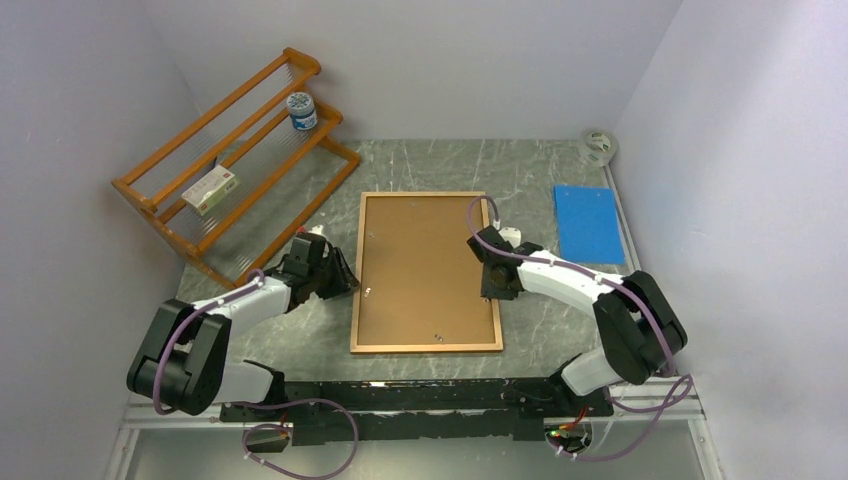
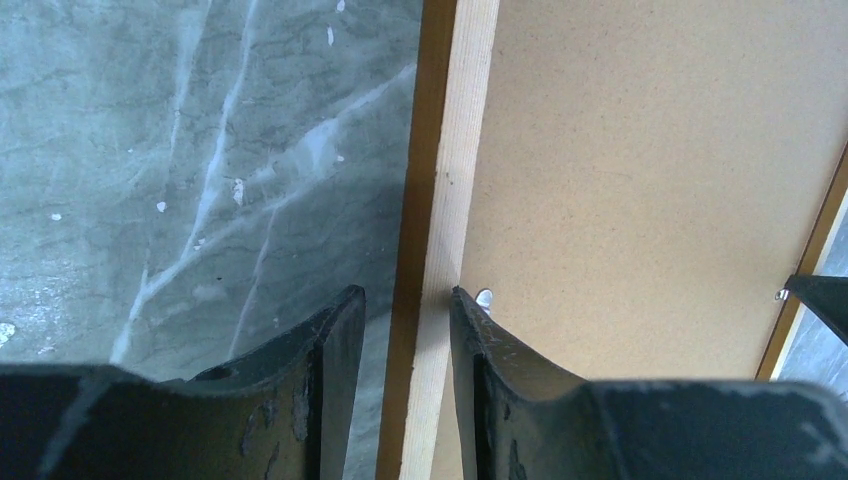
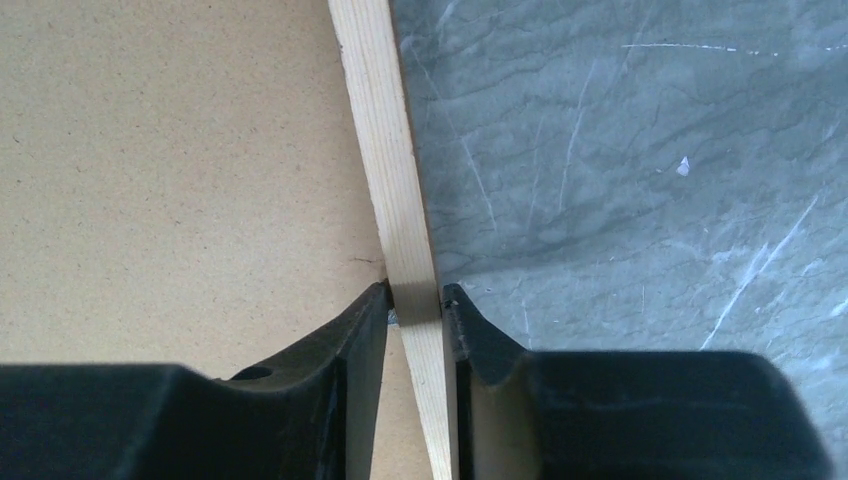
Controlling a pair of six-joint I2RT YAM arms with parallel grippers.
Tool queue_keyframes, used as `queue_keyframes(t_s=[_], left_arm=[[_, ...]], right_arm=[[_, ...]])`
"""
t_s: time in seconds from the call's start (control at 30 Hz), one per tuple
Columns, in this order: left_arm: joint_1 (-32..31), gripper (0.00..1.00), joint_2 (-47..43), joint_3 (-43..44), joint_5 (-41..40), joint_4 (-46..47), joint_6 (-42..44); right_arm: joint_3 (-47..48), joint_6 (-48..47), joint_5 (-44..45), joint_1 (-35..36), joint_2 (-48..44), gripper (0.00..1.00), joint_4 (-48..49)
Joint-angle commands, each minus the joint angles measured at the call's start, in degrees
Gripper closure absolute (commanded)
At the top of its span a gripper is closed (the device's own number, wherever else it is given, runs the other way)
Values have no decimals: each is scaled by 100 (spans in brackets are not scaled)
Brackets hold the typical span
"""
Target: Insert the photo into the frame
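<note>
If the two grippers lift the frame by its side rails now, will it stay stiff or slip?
Probably stiff: the frame has straight wooden rails and a flat backing board. It may slip or tilt, since the right gripper pinches only a thin smooth rail. The left gripper is not closed yet.

Flat frame [image 1: 428,347] on table [image 1: 300,340], left pincer [image 1: 349,285], right pincer [image 1: 493,289] at its opposite rails

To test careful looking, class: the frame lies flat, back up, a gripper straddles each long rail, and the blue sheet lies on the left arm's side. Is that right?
No: the blue sheet lies on the right arm's side, as the top external view shows. The rest holds: the frame lies flat, back up, the left gripper and the right gripper each straddling a long rail.
</note>
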Motion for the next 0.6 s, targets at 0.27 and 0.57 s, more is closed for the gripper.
queue_keyframes(t_s=[0.27,0.57], left_arm=[[8,57,98,-72,-98,-97,202],[10,43,34,136,-324,-156,-48]], right_arm=[[47,188,-108,-46,-285,61,-107],[1225,-349,88,-639,233,41,280]])
